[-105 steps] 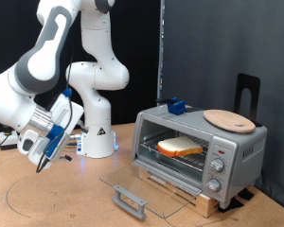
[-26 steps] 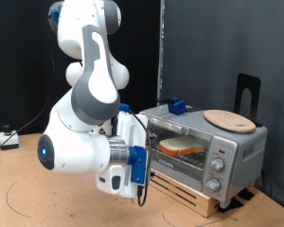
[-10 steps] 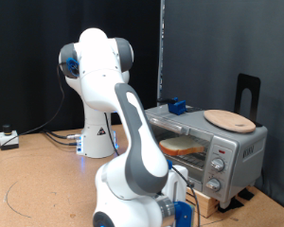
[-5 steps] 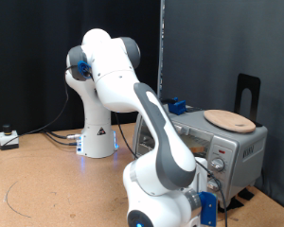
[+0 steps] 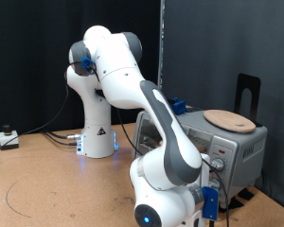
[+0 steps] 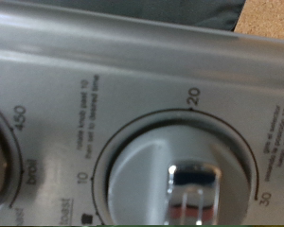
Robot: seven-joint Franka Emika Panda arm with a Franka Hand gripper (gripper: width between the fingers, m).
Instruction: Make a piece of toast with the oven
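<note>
The silver-grey oven stands on the exterior view's right, and my arm crosses in front of it and hides most of its door. The piece of toast is hidden behind the arm. My gripper is low at the oven's knob panel; its fingers do not show. The wrist view is filled by that panel at very close range. It shows a round grey timer knob marked 10, 20 and 30. Part of a second knob marked 400, 450 and broil shows at the edge.
A round light wooden board lies on the oven's top, with a small blue object to its left. The oven rests on a wooden pallet. A black upright stand is behind it. The robot base stands at the back.
The oven door, open 10.5 s ago with the toast on the rack, showed shut 2.6 s ago. My arm has swung across the oven front to the knob panel.
</note>
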